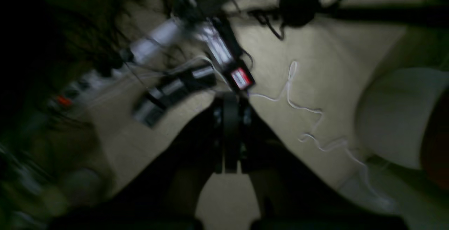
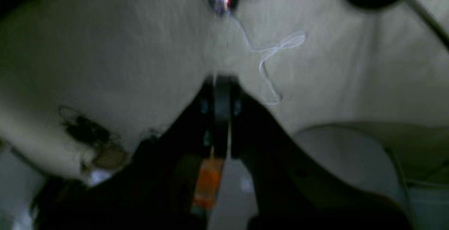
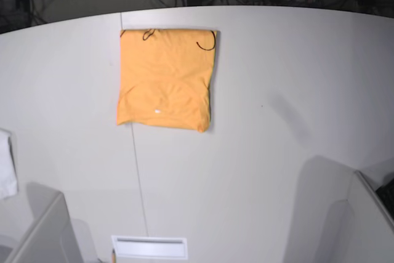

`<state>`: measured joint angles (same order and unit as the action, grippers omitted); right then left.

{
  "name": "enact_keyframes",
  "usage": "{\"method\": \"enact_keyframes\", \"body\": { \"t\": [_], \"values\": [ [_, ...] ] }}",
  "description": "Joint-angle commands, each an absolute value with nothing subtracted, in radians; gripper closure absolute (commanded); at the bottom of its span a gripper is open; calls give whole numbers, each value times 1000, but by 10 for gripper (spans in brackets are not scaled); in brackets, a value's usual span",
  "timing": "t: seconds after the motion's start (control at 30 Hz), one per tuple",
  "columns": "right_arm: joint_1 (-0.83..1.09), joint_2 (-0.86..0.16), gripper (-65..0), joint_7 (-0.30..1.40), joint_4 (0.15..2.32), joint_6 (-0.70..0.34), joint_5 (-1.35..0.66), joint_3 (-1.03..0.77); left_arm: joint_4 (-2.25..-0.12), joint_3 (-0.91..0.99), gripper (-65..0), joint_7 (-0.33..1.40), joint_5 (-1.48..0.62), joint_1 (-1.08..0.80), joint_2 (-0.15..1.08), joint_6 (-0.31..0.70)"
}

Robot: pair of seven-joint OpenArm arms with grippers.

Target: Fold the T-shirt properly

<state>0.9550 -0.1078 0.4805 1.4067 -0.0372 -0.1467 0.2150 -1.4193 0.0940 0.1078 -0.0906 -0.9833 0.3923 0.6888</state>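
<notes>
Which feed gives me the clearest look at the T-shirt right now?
The base view. It shows the whole T-shirt from above, folded into a compact rectangle on the white table. Neither wrist view shows any of it: both are dark and blurred, aimed past closed grippers at floor and cables.

the white table (image 3: pixel 258 152) has a curved far edge and a thin seam running from front to back left of its middle. the t-shirt (image 3: pixel 165 78) lies flat on it toward the far side, folded into a neat orange rectangle straddling that seam, with small dark marks along its far edge. a white cloth (image 3: pixel 6 167) rests at the table's left edge, well apart from the shirt.
</notes>
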Motion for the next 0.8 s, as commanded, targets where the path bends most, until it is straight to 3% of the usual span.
{"method": "enact_keyframes", "body": {
  "t": [0.0,0.27,0.43,0.57,0.67,0.77],
  "values": [
    [944,-110,0,489,1353,-35,-145,220,-1363,73,0,96,-97,-970,401,698],
    [717,-96,0,351,909,-36,-191,223,-819,-84,0,70,-99,-650,395,698],
    [615,-96,0,320,759,-38,-191,225,-545,-159,0,-113,-97,-515,348,630],
    [504,-97,0,148,539,-42,-191,219,-262,-222,0,-188,-97,-354,280,555],
    [383,-97,0,-31,292,-134,-191,220,-96,-289,0,-254,-97,-257,216,481],
    [280,-117,0,-170,113,-257,-191,217,-68,-332,0,-305,-102,-236,173,380]
  ]
}}
